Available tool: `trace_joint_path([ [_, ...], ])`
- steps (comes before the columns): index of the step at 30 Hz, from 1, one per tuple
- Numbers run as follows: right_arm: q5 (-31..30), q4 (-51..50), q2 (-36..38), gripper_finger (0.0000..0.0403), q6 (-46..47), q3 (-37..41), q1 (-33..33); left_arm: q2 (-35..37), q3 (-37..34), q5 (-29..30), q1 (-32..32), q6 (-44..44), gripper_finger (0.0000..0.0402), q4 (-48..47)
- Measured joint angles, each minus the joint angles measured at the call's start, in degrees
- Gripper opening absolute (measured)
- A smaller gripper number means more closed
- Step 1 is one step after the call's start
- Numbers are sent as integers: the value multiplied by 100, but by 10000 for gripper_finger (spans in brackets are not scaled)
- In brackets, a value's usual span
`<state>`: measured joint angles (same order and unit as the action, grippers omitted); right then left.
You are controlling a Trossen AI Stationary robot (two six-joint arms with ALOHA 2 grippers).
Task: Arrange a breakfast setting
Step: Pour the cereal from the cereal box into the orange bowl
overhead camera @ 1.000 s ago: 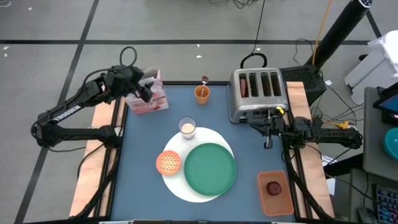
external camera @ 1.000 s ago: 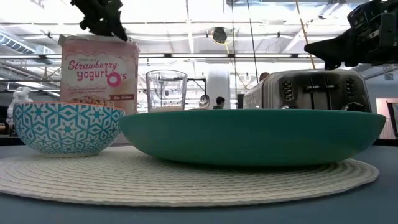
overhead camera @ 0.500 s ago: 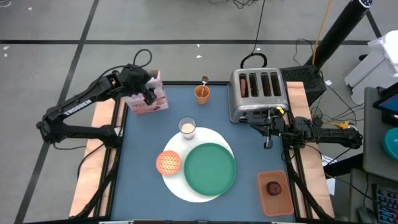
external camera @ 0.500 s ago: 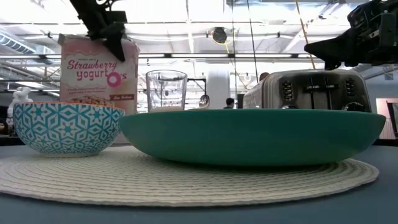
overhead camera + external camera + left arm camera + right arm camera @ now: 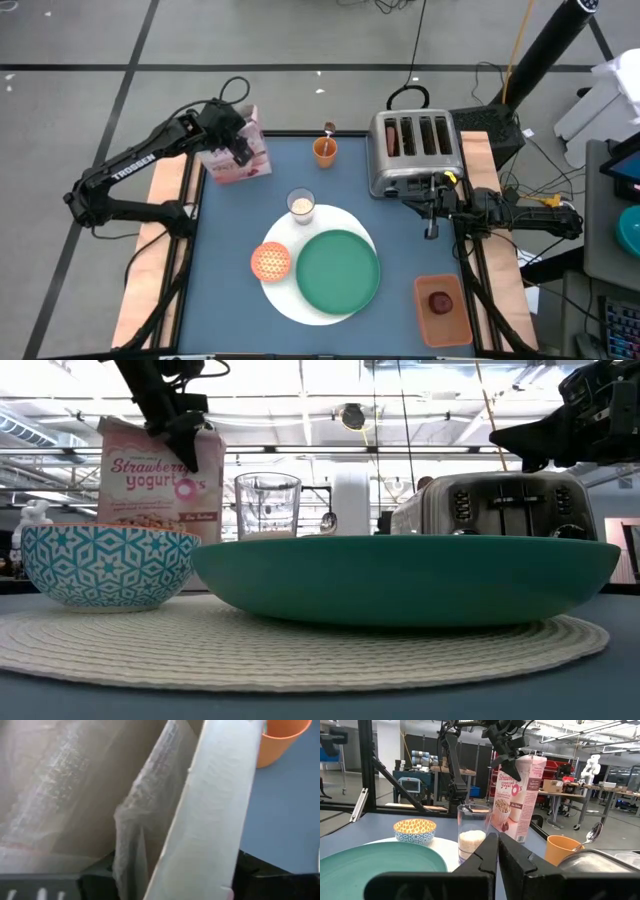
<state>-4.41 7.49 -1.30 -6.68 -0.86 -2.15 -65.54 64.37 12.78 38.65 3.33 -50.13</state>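
One pink cereal box (image 5: pixel 238 155) stands tilted at the far left corner of the blue table (image 5: pixel 230 290), and the left gripper (image 5: pixel 236 141) sits at its open top, fingers straddling one upper wall of the box. Nearer than the box, the glass of milk (image 5: pixel 301 204) stands at the edge of the round white mat (image 5: pixel 280 290), which carries the small blue-and-white patterned bowl (image 5: pixel 270 262) and large green plate (image 5: pixel 338 271). Right of the box stand an orange cup (image 5: pixel 325 151) and the toaster (image 5: pixel 411 150). The right gripper (image 5: pixel 431 231), fingers together and empty, hovers beside the toaster. Beyond the box lies a workshop with benches.
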Motion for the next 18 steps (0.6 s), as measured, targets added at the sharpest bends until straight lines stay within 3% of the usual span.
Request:
trace_joint_path([
  [18, 0, 1, -2, 11, -2, 0, 0, 0, 0, -58, 0, -7, 77, -101],
])
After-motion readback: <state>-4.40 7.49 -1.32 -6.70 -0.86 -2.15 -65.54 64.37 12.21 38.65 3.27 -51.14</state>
